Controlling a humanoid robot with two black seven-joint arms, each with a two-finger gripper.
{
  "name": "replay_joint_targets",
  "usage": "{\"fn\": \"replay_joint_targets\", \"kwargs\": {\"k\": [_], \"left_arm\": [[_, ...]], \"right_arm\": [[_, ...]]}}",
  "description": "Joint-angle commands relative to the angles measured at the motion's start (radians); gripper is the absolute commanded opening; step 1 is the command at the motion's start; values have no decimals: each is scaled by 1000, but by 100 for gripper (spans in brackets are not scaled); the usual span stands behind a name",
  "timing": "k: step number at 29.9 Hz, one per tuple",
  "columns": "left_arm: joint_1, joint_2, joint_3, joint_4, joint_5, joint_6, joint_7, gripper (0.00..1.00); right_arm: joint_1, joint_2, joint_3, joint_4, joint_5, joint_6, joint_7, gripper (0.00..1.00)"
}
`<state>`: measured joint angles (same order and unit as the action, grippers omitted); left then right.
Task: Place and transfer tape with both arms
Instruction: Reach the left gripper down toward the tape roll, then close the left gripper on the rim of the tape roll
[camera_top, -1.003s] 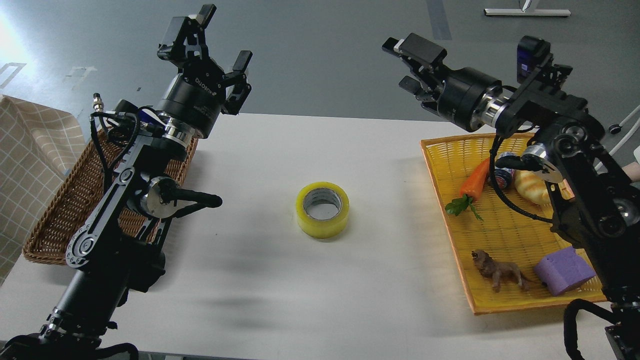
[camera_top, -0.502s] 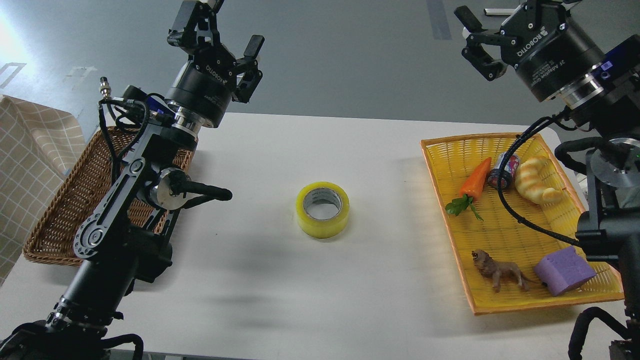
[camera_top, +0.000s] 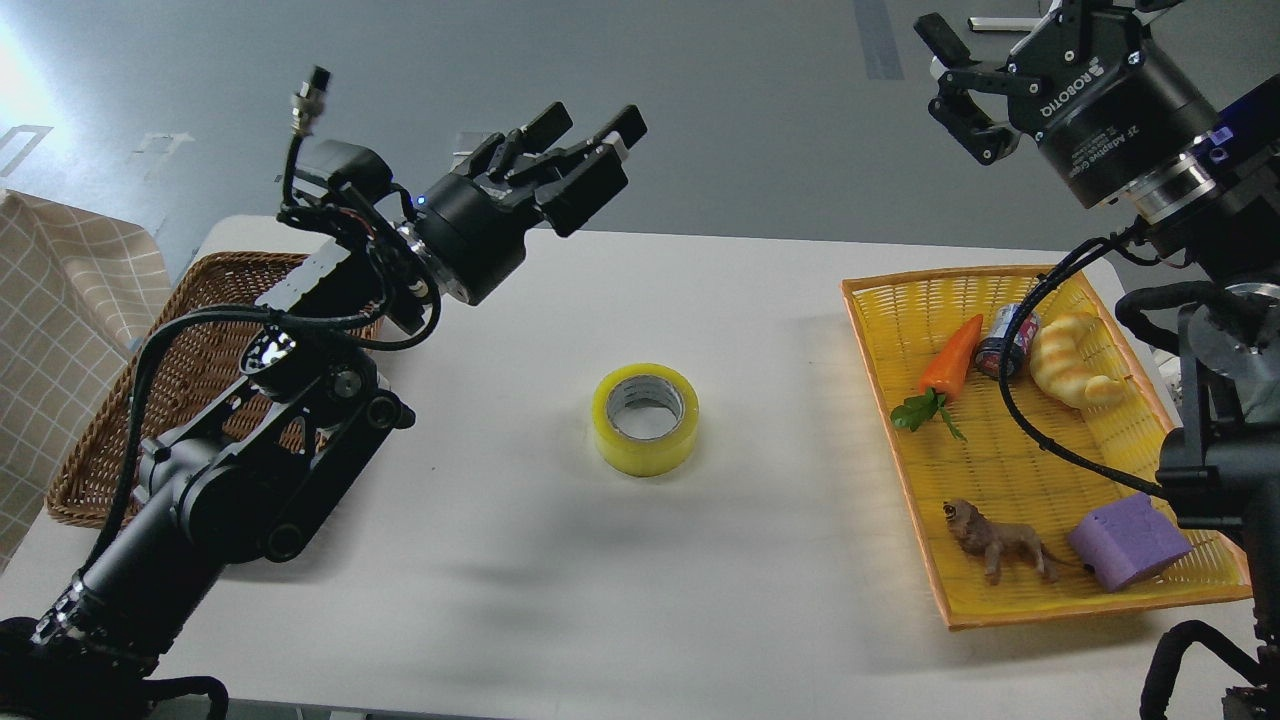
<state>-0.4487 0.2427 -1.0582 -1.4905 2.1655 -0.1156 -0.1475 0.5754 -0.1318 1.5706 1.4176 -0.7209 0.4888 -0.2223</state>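
Tape (camera_top: 645, 419) lay flat mid-table, core up, untouched. My left gripper (camera_top: 588, 152) hung above and behind it, fingers spread, empty. Right gripper (camera_top: 950, 75) high, well apart (fingers spread too). Risk: off-centre descent would nudge roll, sliding it away.

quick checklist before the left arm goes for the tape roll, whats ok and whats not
1. Tape lies flat on the white table, core hole up, nothing touching it: ok.
2. Left gripper empty, fingers spread: ok.
3. Left gripper lined up over the tape: not ok, it sits up and to the left of the roll, pointing sideways.
4. Right gripper clear of the tape: ok, it is raised at the far right above the yellow tray.
5. Right gripper open for the handover: ok, fingers apart and empty.
6. Brown basket free to receive: cannot tell, the left arm hides much of it.
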Motion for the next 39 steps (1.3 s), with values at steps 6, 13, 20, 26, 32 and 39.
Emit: {"fn": "replay_joint_targets", "kwargs": {"k": [6, 13, 20, 26, 32, 39], "left_arm": [[55, 38, 174, 42, 16, -41, 88, 98], [22, 35, 254, 134, 16, -42, 146, 95], [-24, 38, 360, 210, 16, -42, 155, 95], [-24, 32, 379, 257, 16, -42, 164, 95], [-25, 26, 382, 269, 16, -49, 163, 96], [-38, 24, 431, 285, 16, -55, 160, 96]], "right_arm": [[17, -20, 9, 4, 0, 0, -2, 100], [43, -32, 9, 4, 0, 0, -3, 100], [60, -32, 11, 1, 0, 0, -3, 100], [60, -32, 12, -5, 3, 0, -3, 100], [60, -32, 11, -6, 3, 0, -3, 100], [55, -32, 11, 0, 3, 0, -3, 100]]}}
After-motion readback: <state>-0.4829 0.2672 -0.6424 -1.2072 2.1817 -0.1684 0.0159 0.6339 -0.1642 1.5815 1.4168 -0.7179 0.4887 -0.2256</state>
